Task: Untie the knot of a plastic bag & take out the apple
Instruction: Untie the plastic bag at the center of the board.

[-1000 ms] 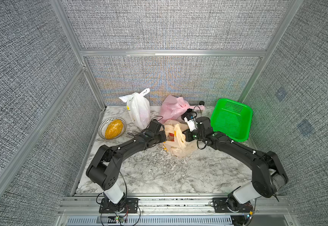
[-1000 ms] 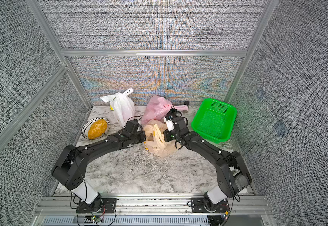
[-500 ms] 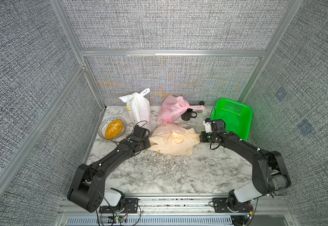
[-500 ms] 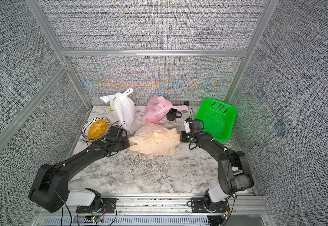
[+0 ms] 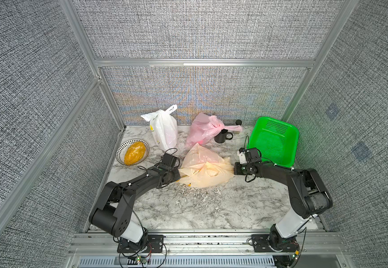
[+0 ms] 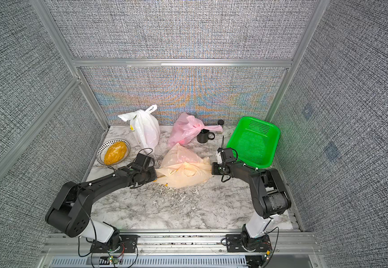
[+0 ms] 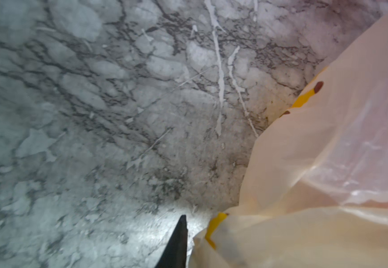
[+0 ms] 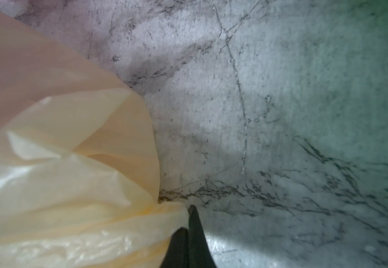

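A: R gripper (image 8: 188, 220) is pinching bag (image 5: 203, 172) edge, fully closed. L gripper (image 5: 176, 178) opening: cannot tell. Bag is lying between both.
B: Risk (apple unseen): film is tearing if R is pulling alone.

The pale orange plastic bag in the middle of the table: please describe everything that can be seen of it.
The pale orange plastic bag is thin, translucent and crumpled, lying spread out on the grey marble table between both arms, one flap rising towards the back. Yellow print with dark red spots marks one edge. The right tool, shut, pinches one bunched corner; the left tool is at the opposite edge, grip unclear. No knot or contents show clearly.
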`<state>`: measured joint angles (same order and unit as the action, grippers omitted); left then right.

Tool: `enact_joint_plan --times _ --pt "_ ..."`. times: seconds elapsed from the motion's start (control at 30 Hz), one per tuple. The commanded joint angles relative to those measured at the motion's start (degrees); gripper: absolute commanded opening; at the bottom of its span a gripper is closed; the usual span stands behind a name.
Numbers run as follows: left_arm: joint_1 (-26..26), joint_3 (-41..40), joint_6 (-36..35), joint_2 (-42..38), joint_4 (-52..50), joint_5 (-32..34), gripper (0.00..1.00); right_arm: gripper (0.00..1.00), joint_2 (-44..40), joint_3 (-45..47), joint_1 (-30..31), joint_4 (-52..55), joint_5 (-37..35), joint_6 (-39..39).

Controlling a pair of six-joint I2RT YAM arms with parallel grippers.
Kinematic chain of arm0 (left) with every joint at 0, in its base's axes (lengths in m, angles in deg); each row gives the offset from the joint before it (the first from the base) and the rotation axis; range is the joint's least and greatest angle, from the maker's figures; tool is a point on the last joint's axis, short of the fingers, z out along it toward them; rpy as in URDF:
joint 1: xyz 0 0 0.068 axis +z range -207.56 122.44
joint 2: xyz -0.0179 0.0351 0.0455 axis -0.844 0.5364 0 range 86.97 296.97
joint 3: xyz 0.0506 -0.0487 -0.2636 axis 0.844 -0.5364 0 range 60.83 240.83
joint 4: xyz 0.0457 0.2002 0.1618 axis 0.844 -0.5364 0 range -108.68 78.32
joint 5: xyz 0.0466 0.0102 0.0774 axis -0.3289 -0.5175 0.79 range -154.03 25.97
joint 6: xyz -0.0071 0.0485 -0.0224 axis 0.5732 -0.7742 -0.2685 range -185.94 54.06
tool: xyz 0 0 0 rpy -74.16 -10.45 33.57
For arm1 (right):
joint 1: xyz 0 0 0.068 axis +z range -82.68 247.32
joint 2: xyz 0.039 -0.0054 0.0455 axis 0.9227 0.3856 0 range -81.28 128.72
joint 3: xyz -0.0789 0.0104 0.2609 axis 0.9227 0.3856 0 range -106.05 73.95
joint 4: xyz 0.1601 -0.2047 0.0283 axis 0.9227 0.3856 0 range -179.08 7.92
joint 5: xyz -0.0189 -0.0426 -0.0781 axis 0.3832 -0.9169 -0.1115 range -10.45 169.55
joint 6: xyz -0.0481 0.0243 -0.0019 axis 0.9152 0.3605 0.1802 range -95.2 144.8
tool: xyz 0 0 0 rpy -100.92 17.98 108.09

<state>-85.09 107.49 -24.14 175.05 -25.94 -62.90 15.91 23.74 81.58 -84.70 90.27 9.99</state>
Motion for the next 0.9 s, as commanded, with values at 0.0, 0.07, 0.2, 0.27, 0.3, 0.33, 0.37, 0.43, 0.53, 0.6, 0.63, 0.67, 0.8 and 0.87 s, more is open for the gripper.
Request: enact_joint_plan --times 0.0,0.07,0.2,0.27,0.3,0.33,0.37,0.43,0.53,0.6,0.63,0.67,0.8,0.87 --pt "-1.9 2.0 -3.3 0.0 1.5 0.7 0.35 0.00 -0.7 -0.4 0.7 -1.2 -0.7 0.5" --pt "-3.3 2.2 -4.4 -1.5 1.5 1.6 0.42 0.04 -1.9 -1.2 1.7 0.2 -1.3 1.1" --pt "-5.0 1.6 -6.2 -6.1 0.8 2.7 0.49 0.37 -5.3 -3.7 4.0 4.6 -2.8 2.0" --pt "-5.7 1.8 -7.1 -8.4 -0.5 3.6 0.51 0.49 -7.5 -4.9 5.2 6.9 -3.6 2.2" --pt "-6.1 1.9 -7.7 -9.5 -1.2 4.2 0.53 0.54 -8.7 -5.5 5.8 7.9 -4.1 2.2" --pt "-6.5 1.8 -8.3 -10.7 -1.7 4.7 0.54 0.58 -9.8 -6.0 6.5 8.9 -4.5 2.3" --pt "-6.6 1.8 -8.8 -11.6 -2.0 4.8 0.54 0.61 -10.8 -6.6 7.0 10.0 -4.9 2.4" --pt "-6.8 1.9 -9.4 -13.1 -2.8 5.3 0.55 0.66 -12.9 -7.9 8.1 11.8 -5.6 2.7" --pt "-7.1 2.2 -10.5 -14.2 -3.1 5.3 0.56 0.72 -15.1 -10.0 9.9 13.8 -6.1 3.2" --pt "-7.1 2.8 -11.0 -14.2 -3.9 5.3 0.56 0.84 -15.8 -11.8 11.5 15.1 -6.4 3.7" --pt "-7.2 3.1 -11.4 -14.1 -4.3 5.2 0.56 0.86 -16.0 -12.8 12.4 15.4 -6.2 4.0" --pt "-7.5 3.4 -11.8 -14.2 -4.5 5.3 0.56 0.91 -15.9 -13.6 13.2 15.8 -5.9 4.3" --pt "-8.8 4.5 -14.1 -15.1 -5.1 6.2 0.57 0.97 -14.6 -16.6 17.1 17.4 -4.6 5.7" --pt "-9.4 5.3 -15.8 -15.1 -5.1 6.4 0.58 0.97 -14.0 -16.2 18.3 16.9 -3.7 6.1"
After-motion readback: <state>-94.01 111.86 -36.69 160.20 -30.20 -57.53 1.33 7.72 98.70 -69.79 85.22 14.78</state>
